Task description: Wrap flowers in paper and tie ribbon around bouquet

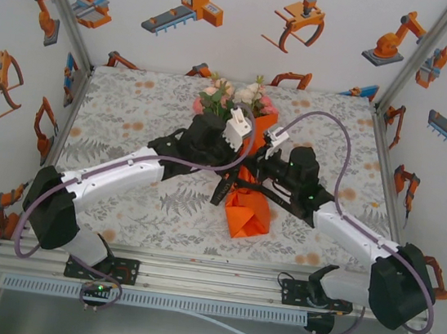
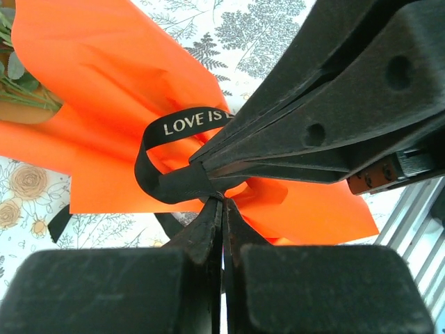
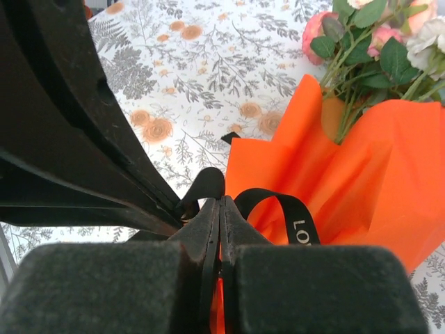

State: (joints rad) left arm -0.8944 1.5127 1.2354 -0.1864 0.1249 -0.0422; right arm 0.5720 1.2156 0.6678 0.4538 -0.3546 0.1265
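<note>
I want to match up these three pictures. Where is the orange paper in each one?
Top external: the orange paper lies near the picture's centre, below the flowers.
Left wrist: it spreads across the upper left and middle, behind the ribbon loop.
Right wrist: it stands at the right, under the flowers.
Shared landmark: the flowers poking from the paper's wide end, as green stems in the left wrist view.

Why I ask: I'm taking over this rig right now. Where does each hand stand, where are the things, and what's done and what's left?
Left hand: shut, pinching the ribbon.
Right hand: shut on the same ribbon, tip to tip with the left.
Things: flowers sit in the orange paper cone, lying mid-table.
Done: wrapping; ribbon looped at the bouquet waist.
Left: knot tightness can't be told; probably finish the tie, then release.
</note>
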